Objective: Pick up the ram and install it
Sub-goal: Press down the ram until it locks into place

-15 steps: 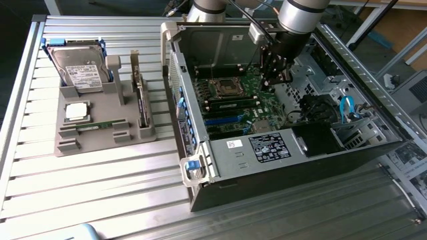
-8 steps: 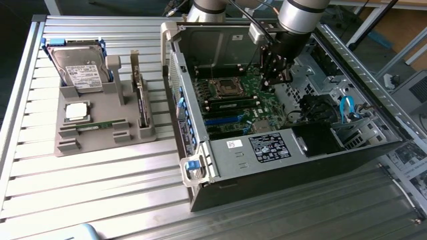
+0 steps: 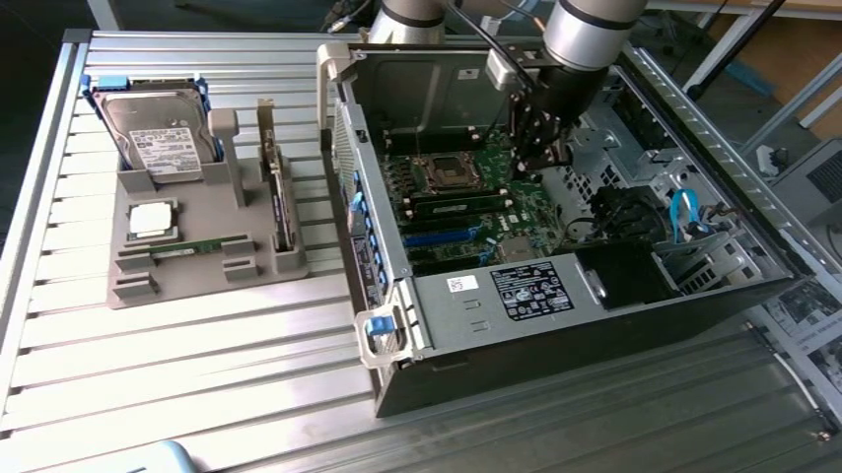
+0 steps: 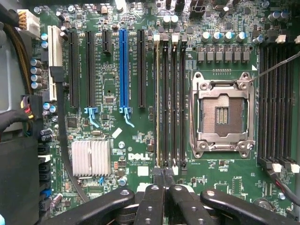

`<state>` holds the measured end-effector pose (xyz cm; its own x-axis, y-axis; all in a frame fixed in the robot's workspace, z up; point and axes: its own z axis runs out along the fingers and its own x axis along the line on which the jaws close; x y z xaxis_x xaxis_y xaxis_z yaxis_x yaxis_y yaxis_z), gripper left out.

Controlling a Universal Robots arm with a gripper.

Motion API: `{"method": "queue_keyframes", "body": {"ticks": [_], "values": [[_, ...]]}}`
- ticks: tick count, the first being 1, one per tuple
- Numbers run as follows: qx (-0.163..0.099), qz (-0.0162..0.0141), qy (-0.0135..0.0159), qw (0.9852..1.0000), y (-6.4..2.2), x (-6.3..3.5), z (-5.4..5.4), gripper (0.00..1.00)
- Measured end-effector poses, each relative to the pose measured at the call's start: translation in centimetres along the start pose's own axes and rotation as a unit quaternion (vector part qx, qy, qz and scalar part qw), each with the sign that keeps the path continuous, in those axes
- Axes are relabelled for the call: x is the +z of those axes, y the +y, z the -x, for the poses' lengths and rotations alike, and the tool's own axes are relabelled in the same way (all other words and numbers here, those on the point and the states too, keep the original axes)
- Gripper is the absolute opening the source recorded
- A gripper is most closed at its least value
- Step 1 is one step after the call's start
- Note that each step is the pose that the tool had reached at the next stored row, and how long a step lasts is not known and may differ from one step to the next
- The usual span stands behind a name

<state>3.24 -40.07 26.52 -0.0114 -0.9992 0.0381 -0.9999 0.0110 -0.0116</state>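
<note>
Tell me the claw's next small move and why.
Probably move the claw a little toward the exterior view's left and down, to press on the ram. It is shut over the memory slots, apparently holding nothing, while what looks like the ram already stands in one of them.

hard drive [image 3: 154,138] and processor [image 3: 150,219] on grey holder [image 3: 197,281].
</note>
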Motion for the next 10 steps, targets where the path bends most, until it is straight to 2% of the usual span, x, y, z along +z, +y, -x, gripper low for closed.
{"method": "queue_keyframes", "body": {"ticks": [6,10], "values": [[0.0,0.0,-0.0006,1.0,0.32,1.02,0.6,0.11],[0.0,0.0,-0.0005,1.0,0.54,1.55,0.7,0.11]]}}
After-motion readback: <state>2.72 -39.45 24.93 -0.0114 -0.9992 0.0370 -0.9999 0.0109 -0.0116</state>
